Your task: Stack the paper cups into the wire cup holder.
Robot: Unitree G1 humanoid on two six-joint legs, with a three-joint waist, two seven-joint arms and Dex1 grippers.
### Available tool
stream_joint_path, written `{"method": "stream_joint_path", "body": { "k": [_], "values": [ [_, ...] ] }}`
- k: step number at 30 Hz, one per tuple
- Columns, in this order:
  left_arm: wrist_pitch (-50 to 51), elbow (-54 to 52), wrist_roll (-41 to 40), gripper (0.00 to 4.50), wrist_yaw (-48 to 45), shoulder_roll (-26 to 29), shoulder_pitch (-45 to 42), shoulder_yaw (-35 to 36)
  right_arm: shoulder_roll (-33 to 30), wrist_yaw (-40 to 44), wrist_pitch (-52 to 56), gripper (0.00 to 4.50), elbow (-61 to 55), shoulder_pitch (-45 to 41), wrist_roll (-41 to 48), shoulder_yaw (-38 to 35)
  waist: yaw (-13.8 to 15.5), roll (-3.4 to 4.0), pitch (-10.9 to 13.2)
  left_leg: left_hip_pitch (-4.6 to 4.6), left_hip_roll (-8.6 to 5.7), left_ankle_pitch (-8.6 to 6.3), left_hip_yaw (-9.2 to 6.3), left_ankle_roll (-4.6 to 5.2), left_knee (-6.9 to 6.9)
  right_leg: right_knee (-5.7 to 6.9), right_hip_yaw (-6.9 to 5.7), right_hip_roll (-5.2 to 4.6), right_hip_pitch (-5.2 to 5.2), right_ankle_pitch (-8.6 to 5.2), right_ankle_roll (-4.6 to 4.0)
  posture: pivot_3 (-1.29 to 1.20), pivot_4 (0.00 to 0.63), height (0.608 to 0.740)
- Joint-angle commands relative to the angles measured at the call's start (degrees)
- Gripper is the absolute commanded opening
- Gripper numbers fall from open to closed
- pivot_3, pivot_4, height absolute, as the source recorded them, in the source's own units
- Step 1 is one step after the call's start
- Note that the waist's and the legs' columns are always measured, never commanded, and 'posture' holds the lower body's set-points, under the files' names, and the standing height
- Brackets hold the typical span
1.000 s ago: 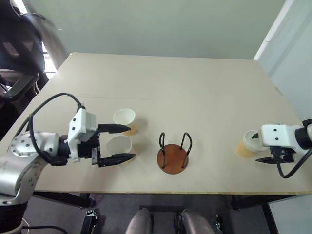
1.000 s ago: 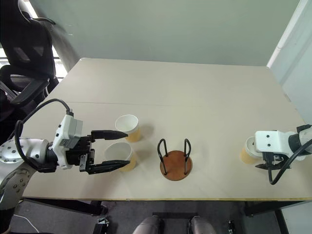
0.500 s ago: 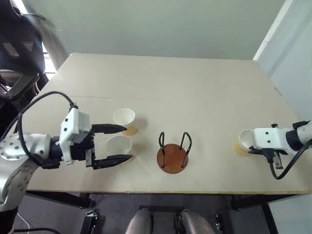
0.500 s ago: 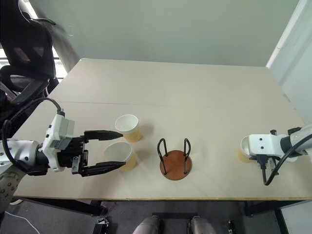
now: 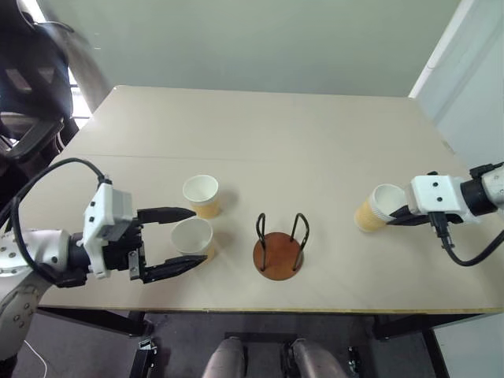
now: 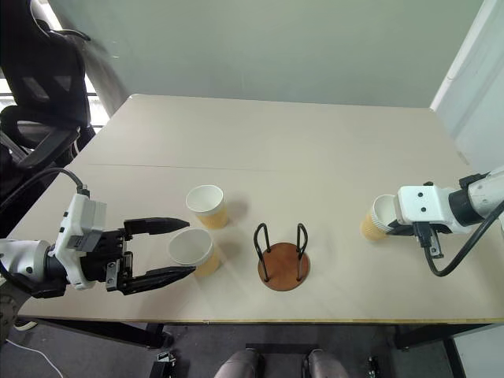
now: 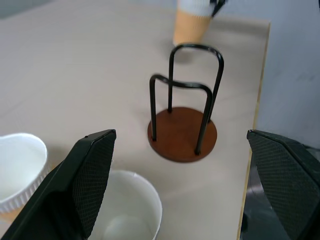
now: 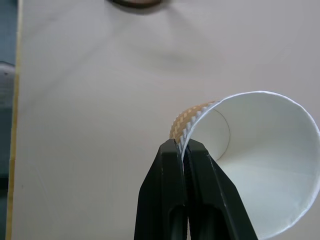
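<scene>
Right gripper [image 8: 183, 145] pinches a cup [image 5: 376, 208] by its rim wall, off the table, right of the holder [image 5: 279, 250]. Light, thin paper: crushes easily. Left gripper [image 5: 189, 235] open above the near cup [image 5: 193, 235].

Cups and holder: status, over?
Right gripper shut on one cup, carried tilted above the table. Left gripper open above the near cup. Third cup standing. Holder empty, path clear.

two upright paper cups [image 5: 200, 194], empty wire cup holder [image 5: 279, 253]
</scene>
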Motion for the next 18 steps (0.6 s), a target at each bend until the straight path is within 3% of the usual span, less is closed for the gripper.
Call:
{"method": "stream_joint_path", "body": {
  "k": [1, 13, 18],
  "values": [
    [0.2, -2.0, -4.8, 4.5, 1.3, -1.2, 0.2, 4.6, 0.0, 0.2, -0.3, 0.03, 0.0, -1.4, -0.1, -0.2, 0.0, 0.0, 0.0, 0.01, 0.0, 0.0, 0.0, 0.0, -0.01, 0.0, -0.01, 0.0, 0.0, 0.0, -0.01, 0.0, 0.15, 0.74],
    [-0.8, -3.0, -4.7, 4.5, -0.1, -1.4, 6.6, 6.1, 2.2, 4.8, 2.0, 0.03, 0.3, -9.8, 6.7, -1.4, -0.5, 0.05, 0.0, 0.2, 0.03, 0.05, 0.03, -0.03, -0.03, 0.03, -0.01, 0.01, 0.09, -0.03, -0.18, 0.0, 0.15, 0.74],
    [-4.1, -3.8, -2.2, 4.5, 0.4, -4.9, 9.6, 4.1, 5.4, 5.5, 7.2, 0.03, -3.1, -15.8, 13.5, -1.7, -0.7, 0.07, 0.0, 0.2, 0.04, 0.05, 0.03, -0.03, -0.06, 0.03, -0.01, 0.02, 0.08, -0.14, -0.29, 0.0, 0.15, 0.74]
  ]
}}
